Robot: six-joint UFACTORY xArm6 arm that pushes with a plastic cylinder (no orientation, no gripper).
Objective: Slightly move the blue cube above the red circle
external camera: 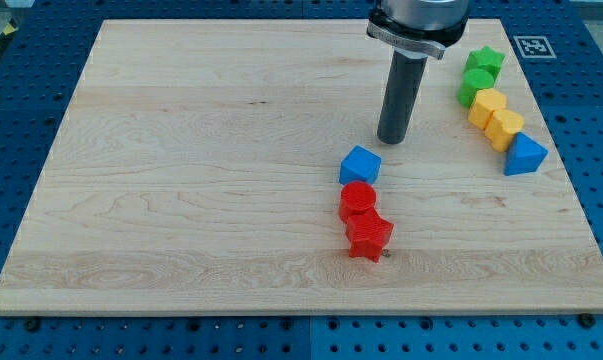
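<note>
- The blue cube (pixel 360 165) sits right of the board's centre, turned so one corner points toward the view's bottom-left; its sides look about equal, so no long axis can be made out.
- Directly below it, touching or nearly so, lies the red circle (pixel 358 200), and a red star (pixel 369 237) presses against that circle's lower edge, the three forming a short column.
- The tip (pixel 393 139) of the rod stands apart from the blue cube, just up and to the view's right of it, touching no block.
- Along the view's right edge runs a slanted row: a green star (pixel 484 62), a second green block (pixel 471 88) whose shape is hard to tell, two yellow blocks (pixel 487 105) (pixel 505 128), also of unclear outline, and a blue triangle (pixel 523 156).
- The surface is a pale wooden board (pixel 201 170) resting on a blue perforated table (pixel 591 110); a black-and-white marker tag (pixel 531 46) lies at the board's upper right corner.
- The upper part of the rod is cut off by the view's top.
</note>
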